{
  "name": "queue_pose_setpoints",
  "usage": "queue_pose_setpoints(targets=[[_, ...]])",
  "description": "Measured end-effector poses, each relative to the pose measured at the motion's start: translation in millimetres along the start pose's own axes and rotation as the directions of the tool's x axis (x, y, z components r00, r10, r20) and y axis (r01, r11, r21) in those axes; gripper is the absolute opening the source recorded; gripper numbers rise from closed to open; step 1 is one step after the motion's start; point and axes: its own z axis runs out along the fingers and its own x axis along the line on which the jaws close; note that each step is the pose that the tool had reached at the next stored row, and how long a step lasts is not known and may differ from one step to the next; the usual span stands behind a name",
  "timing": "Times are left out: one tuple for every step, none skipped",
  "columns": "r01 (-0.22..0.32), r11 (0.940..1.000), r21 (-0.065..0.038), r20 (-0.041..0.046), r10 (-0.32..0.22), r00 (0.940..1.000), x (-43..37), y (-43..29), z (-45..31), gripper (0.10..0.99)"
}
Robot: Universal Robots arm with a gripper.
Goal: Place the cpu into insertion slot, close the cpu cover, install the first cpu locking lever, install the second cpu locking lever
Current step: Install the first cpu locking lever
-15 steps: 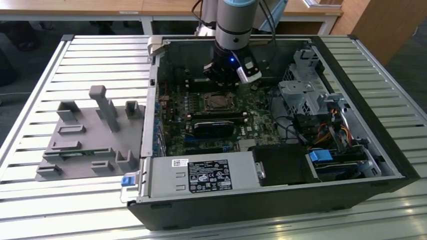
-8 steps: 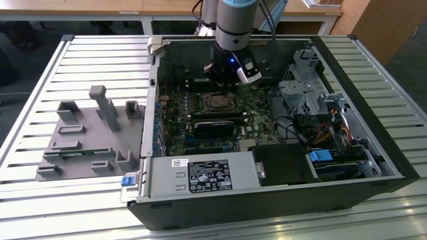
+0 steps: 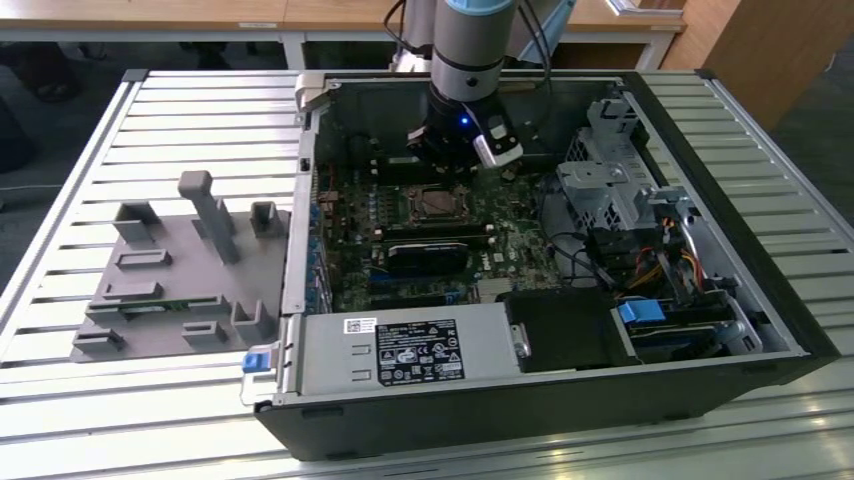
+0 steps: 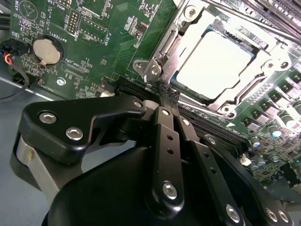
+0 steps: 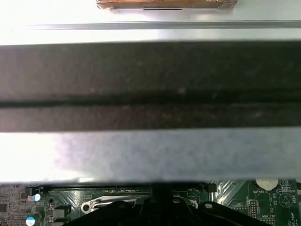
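The silvery cpu (image 4: 221, 63) lies in the insertion slot (image 3: 434, 203) on the green board. The grey cpu cover (image 4: 257, 77) lies flat around it, framing the chip in its window. A thin metal locking lever (image 4: 165, 44) runs along one side of the socket and ends at a hooked corner (image 4: 153, 70). My gripper (image 4: 163, 94) is shut, its black tips just beside that corner, and nothing shows between them. In the exterior view my gripper (image 3: 450, 168) hangs over the far edge of the socket. In the first wrist view my gripper (image 5: 155, 203) shows by a bright wire loop (image 5: 91, 205).
The open black case (image 3: 747, 250) encloses the board, with a drive cage (image 3: 607, 185) and cables at the exterior view's right. A power supply (image 3: 400, 352) sits at the front. A grey fixture plate (image 3: 174, 270) lies outside, at the exterior view's left. A coin battery (image 4: 46, 50) is nearby.
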Motion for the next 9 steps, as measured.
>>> queue_pose_setpoints(targets=[[0.0, 1.0, 0.0, 0.0, 0.0, 1.0, 0.0, 0.0, -0.2, 0.106], [0.0, 1.0, 0.0, 0.0001, 0.0, 1.0, 0.0, 0.0, -0.2, 0.106], [0.0, 1.0, 0.0, 0.0001, 0.0, 1.0, 0.0, 0.0, -0.3, 0.106], [0.0, 1.0, 0.0, 0.0001, 0.0, 1.0, 0.0, 0.0, -0.3, 0.106], [0.0, 1.0, 0.0, 0.0, 0.0, 1.0, 0.0, 0.0, -0.4, 0.106], [0.0, 1.0, 0.0, 0.0, 0.0, 1.0, 0.0, 0.0, -0.4, 0.106], [0.0, 1.0, 0.0, -0.0001, 0.0, 1.0, 0.0, 0.0, -0.4, 0.106], [0.0, 1.0, 0.001, 0.0, 0.0, 1.0, 0.0, 0.0, -0.3, 0.106], [0.0, 1.0, 0.003, 0.0, 0.0, 1.0, -0.1, 0.0, -0.2, 0.106]])
